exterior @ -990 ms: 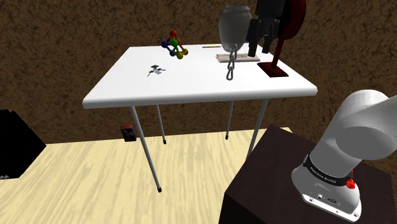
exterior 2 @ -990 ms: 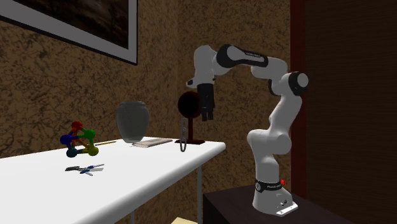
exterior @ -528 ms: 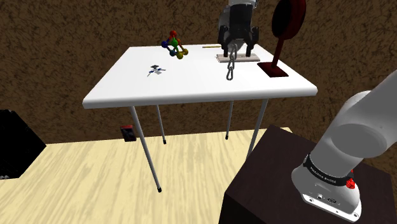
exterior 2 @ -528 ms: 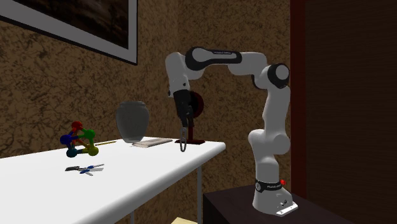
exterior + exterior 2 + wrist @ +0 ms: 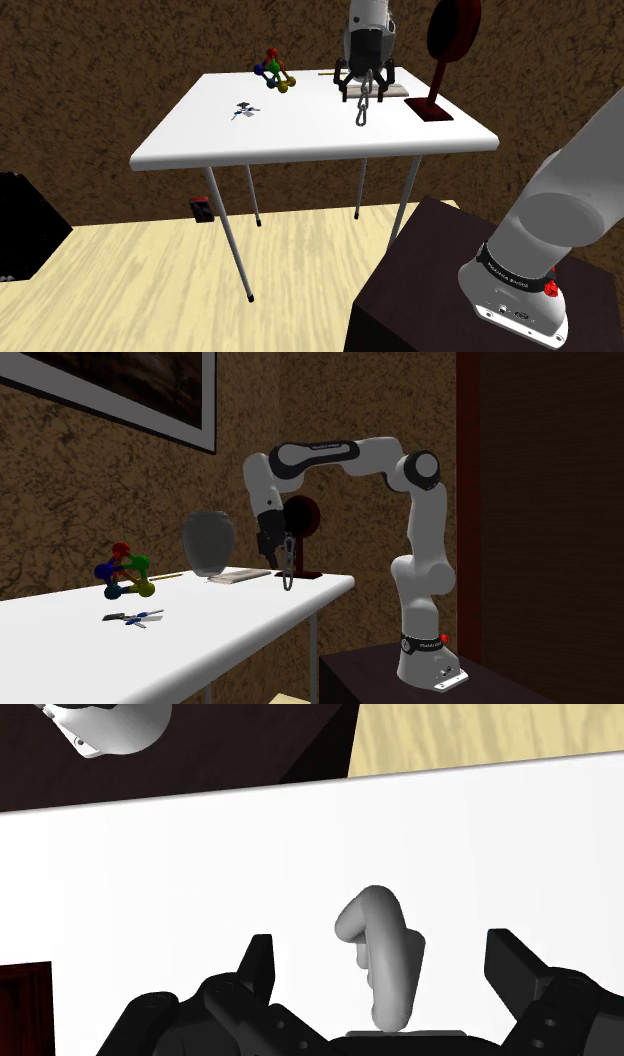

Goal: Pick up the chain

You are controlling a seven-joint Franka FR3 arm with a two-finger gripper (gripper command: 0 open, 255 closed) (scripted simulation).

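Several smooth grey links form the upright chain (image 5: 385, 962) standing within the spread pincer (image 5: 381, 944).

counter (image 5: 300, 140): white top on thin grey legs, standing on a pale wooden floor (image 5: 150, 290)
ball-and-rod toy (image 5: 273, 72): red, green, blue and yellow, near the counter's far edge
small grey-blue item (image 5: 243, 110): lying flat, just nearer than the toy
vase (image 5: 208, 542): grey, rounded, upright by the wall
flat white pad (image 5: 240, 576): lying beside the vase
pencil (image 5: 330, 73): yellow, along the far edge
dark red disc on a stand (image 5: 450, 28): upright, on a square base
framed picture (image 5: 150, 402): on the brown textured wall
black box (image 5: 25, 225): on the floor, at the shoulder view's left
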